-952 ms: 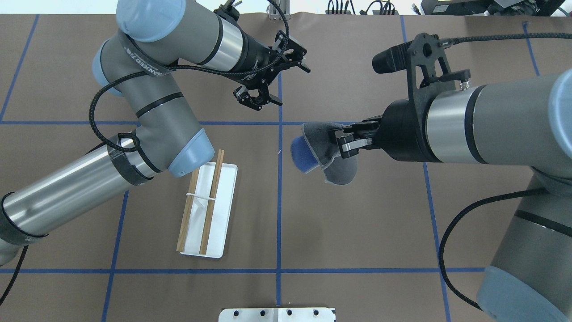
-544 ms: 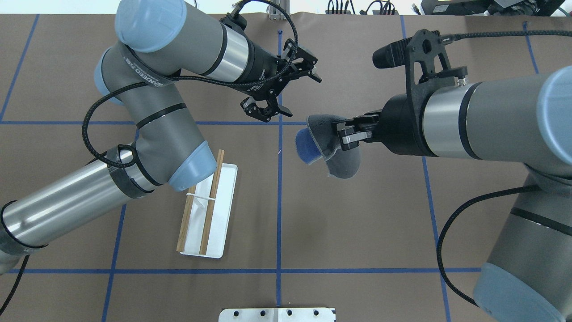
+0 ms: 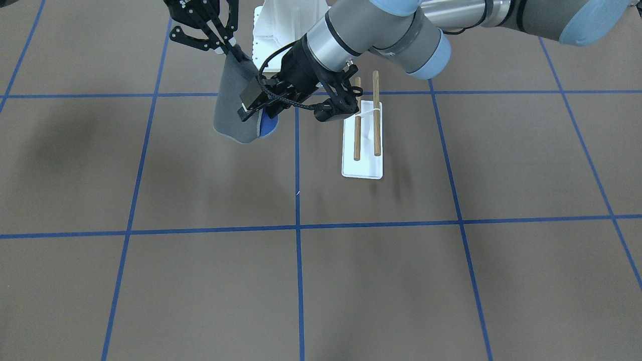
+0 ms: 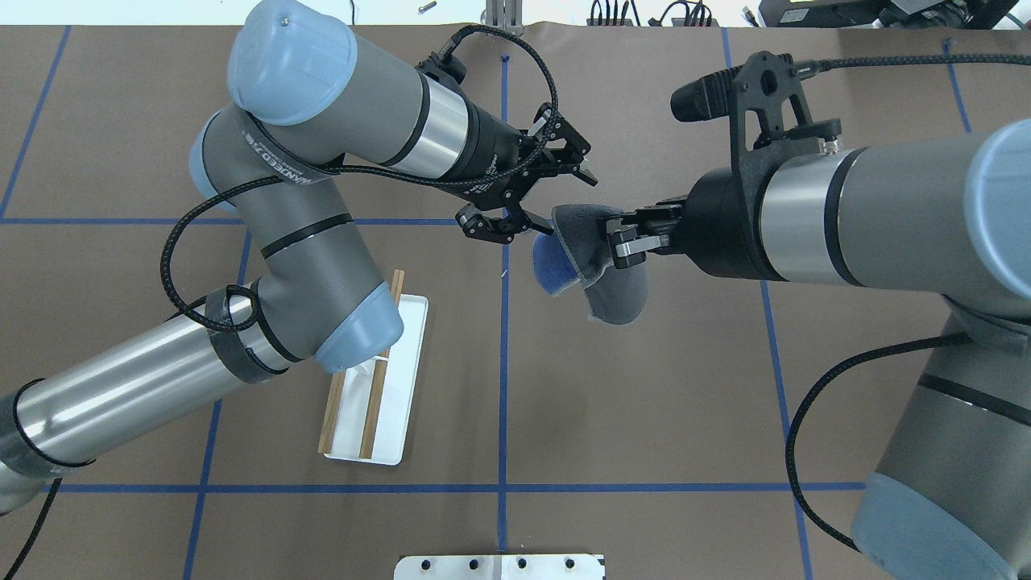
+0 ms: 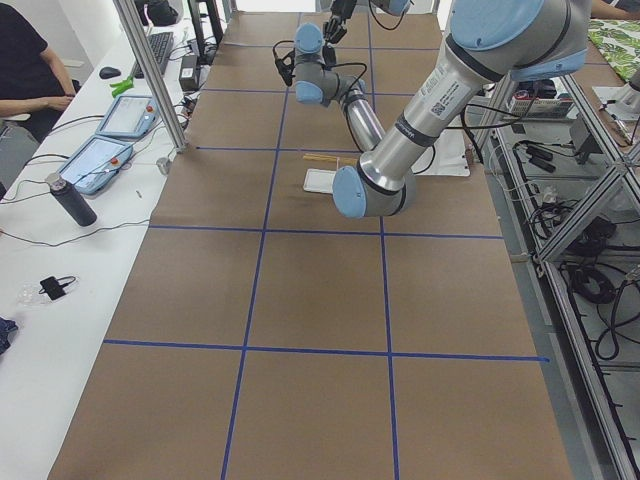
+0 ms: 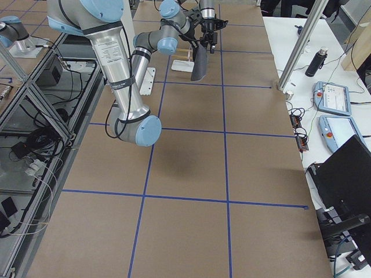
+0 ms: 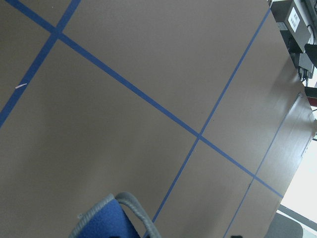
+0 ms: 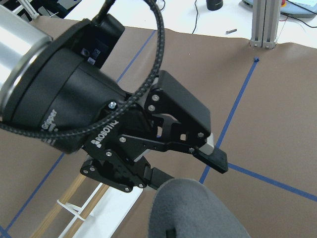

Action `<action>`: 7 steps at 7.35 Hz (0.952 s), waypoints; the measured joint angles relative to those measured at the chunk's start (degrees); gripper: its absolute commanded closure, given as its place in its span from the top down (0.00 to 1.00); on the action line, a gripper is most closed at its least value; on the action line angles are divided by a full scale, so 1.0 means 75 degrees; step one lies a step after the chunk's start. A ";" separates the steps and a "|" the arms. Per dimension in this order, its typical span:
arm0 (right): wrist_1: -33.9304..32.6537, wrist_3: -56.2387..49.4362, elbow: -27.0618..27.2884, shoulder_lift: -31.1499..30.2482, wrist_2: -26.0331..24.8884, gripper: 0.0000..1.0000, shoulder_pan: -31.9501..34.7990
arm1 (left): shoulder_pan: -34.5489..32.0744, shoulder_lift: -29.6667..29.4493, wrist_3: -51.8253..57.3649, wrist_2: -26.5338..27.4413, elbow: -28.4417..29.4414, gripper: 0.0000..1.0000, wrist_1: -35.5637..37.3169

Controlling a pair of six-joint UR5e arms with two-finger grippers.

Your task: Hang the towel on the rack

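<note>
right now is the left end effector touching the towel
Cannot tell. In the right wrist view the open left end effector sits right beside the towel; neither gap nor contact shows plainly.

Silver-grey arms (image 4: pixel 306 242); pale-blue joint caps (image 4: pixel 290 60); braided black cables (image 4: pixel 789 443).

Light bright and even, from above. Soft, diffuse shadows on table (image 3: pixel 65 135). Glare on left arm (image 4: pixel 113 399) metal. Right wrist view: towel (image 8: pixel 198 213) near lens, slightly soft. Other views sharp.
</note>
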 measured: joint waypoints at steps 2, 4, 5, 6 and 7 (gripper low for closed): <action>0.0000 0.0001 0.0008 -0.0001 -0.0001 0.00 0.0001 | 0.0040 -0.0010 -0.0099 0.0038 -0.0097 0.00 -0.0001; 0.0000 -0.0002 0.0041 -0.0013 0.0007 0.00 0.0009 | 0.0043 0.0033 -0.0083 0.0044 -0.0174 0.00 0.0001; 0.0000 -0.0004 0.0058 -0.0018 0.0015 0.91 0.0009 | 0.0043 0.0048 -0.0082 0.0040 -0.0185 0.00 0.0006; -0.0002 0.0050 0.0084 -0.0031 0.0032 1.00 0.0014 | 0.0034 0.0050 -0.0090 0.0040 -0.0189 0.00 0.0009; -0.0011 0.0260 0.0149 -0.0094 0.0056 1.00 0.0026 | 0.0012 0.0056 -0.0098 0.0027 -0.0215 0.00 0.0022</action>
